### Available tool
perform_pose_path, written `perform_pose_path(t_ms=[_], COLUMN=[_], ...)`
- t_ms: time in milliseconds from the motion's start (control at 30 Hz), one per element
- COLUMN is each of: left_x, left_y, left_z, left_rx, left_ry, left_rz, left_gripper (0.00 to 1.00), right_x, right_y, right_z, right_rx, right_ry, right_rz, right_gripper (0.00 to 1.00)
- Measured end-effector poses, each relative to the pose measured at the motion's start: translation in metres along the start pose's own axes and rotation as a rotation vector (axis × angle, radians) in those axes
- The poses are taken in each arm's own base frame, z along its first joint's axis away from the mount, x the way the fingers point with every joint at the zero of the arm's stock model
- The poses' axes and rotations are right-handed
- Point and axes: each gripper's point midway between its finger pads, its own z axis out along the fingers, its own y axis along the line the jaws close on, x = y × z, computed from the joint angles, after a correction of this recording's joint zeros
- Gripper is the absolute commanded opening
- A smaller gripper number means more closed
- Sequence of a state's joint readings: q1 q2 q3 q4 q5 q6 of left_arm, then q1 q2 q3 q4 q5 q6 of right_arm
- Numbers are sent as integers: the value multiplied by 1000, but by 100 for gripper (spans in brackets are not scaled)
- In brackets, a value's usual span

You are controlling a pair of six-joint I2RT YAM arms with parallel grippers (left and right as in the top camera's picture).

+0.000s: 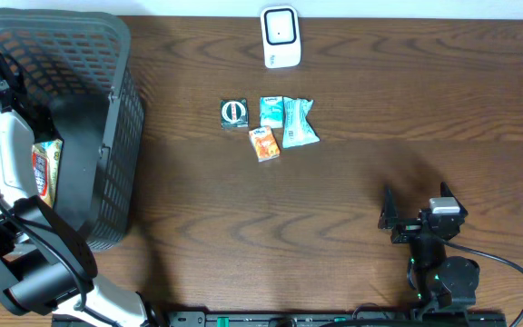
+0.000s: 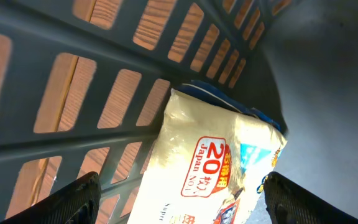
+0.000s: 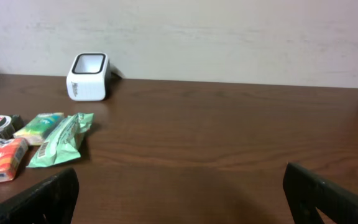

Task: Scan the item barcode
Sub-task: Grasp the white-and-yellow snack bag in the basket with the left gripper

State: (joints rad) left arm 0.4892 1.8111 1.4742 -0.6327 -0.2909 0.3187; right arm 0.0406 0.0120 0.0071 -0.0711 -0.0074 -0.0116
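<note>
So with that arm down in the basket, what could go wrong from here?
The left fingers stand open on either side of the white packet, which lies against the basket wall; closing might pinch only its glossy edge, or catch the mesh. Lifting out, it could snag the rim. And the scanner sits far across the table, so a loose grip may drop it on the way.

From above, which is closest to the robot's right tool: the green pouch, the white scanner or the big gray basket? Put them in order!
1. The green pouch, mid-table, up and to the left of the right tool.
2. The white scanner, at the table's far edge.
3. The gray basket, way over on the left side.
</note>
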Motion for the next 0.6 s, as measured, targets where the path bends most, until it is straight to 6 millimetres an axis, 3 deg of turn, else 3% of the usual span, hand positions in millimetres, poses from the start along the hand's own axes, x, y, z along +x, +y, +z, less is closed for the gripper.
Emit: perform_pose_path(t_ms=[167, 500, 600], left_x=[7, 32, 34], left_y=[-4, -23, -24], left_z=[5, 44, 47], left_rx=[9, 41, 42], left_ry=[31, 153, 163], left_rz=[37, 83, 91], left_gripper=[79, 76, 55], right_x=[0, 0, 0], right_y=[0, 0, 0], right_z=[0, 0, 0], right_rx=[0, 0, 0], right_ry=[0, 0, 0], right_rz=[0, 0, 0], right_gripper=[99, 99, 99])
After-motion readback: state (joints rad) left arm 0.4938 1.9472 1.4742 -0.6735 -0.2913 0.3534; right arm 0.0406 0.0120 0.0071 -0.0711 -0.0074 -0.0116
